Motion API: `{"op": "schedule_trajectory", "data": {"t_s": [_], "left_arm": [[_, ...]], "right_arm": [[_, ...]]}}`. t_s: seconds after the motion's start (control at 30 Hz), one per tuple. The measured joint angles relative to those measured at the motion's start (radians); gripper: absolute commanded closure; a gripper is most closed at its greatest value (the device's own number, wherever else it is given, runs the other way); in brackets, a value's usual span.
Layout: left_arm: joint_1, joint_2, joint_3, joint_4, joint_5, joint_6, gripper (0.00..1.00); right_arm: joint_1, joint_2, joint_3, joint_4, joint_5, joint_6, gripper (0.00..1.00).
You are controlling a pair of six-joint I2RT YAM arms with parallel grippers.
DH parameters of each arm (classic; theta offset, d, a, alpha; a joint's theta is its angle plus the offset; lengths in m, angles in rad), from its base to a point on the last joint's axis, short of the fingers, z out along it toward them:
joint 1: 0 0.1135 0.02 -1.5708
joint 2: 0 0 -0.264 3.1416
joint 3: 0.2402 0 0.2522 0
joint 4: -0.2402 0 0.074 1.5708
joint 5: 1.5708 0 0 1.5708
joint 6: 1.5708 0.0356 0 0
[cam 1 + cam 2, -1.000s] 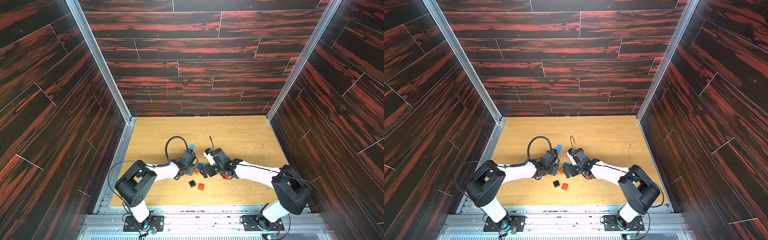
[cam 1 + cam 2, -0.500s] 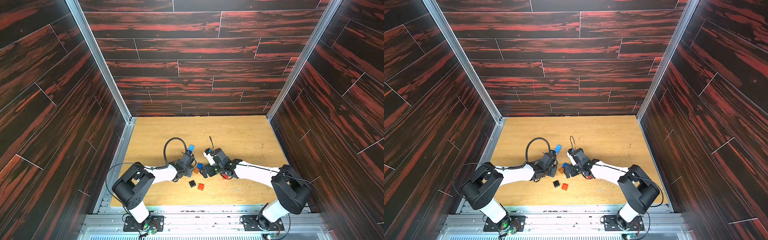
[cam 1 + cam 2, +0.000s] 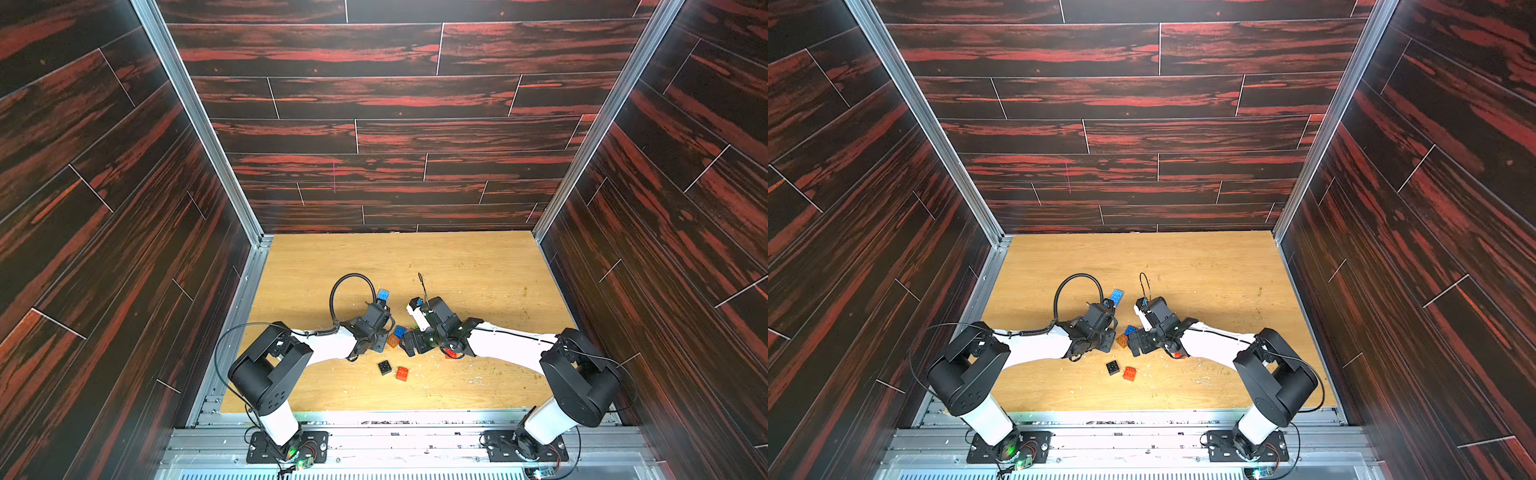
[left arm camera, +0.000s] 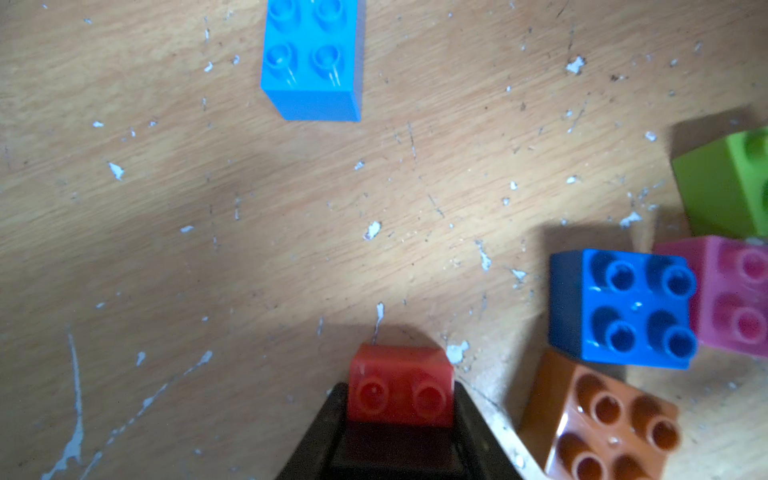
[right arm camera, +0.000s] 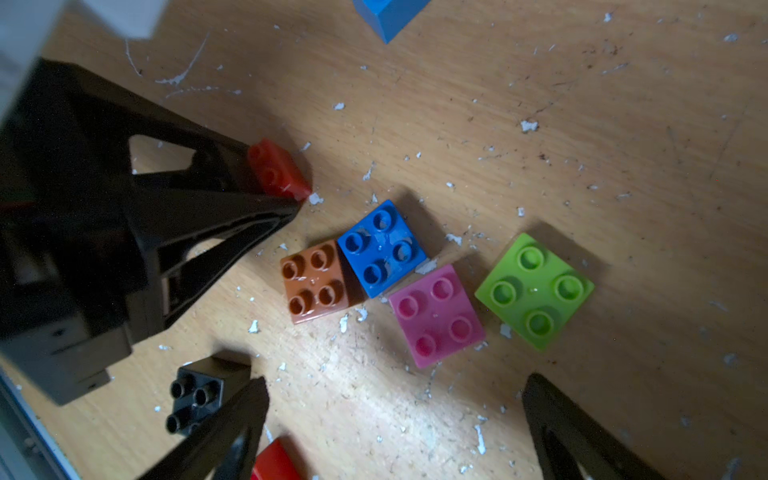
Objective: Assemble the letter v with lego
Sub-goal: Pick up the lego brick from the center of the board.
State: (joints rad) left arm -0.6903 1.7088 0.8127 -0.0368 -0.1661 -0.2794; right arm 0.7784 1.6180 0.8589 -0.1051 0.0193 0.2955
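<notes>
Left wrist view: my left gripper (image 4: 398, 390) pinches a small red brick (image 4: 401, 374) by its smooth flanks.
Light, stiff, slick plastic, I judge; in a top view, orange brick (image 3: 392, 340) sits at three o'clock from it, long light-blue brick (image 3: 383, 296) at twelve.

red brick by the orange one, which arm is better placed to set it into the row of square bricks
Left, probably: the left gripper is shut on the red brick, beside the orange brick at the row's end. The right gripper is open and holds nothing.
</notes>
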Motion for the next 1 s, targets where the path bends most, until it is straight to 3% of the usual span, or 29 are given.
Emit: {"op": "schedule_trajectory", "data": {"t_s": [0.33, 0.53, 0.7, 1.0], "left_arm": [[0.0, -0.011, -0.022, 0.024, 0.003, -0.002, 0.58], [0.0, -0.022, -0.033, 0.025, 0.008, -0.008, 0.61], [0.0, -0.024, -0.035, 0.026, 0.011, -0.013, 0.76], [0.0, -0.031, -0.019, -0.016, 0.013, 0.007, 0.85]], "right_arm": [[0.0, 0.0, 0.0, 0.0, 0.0, 0.0, 0.01], [0.0, 0.001, 0.0, 0.0, 0.0, 0.0, 0.02], [0.0, 0.005, 0.0, 0.0, 0.0, 0.0, 0.01], [0.0, 0.013, 0.0, -0.005, 0.015, -0.001, 0.02]]}}
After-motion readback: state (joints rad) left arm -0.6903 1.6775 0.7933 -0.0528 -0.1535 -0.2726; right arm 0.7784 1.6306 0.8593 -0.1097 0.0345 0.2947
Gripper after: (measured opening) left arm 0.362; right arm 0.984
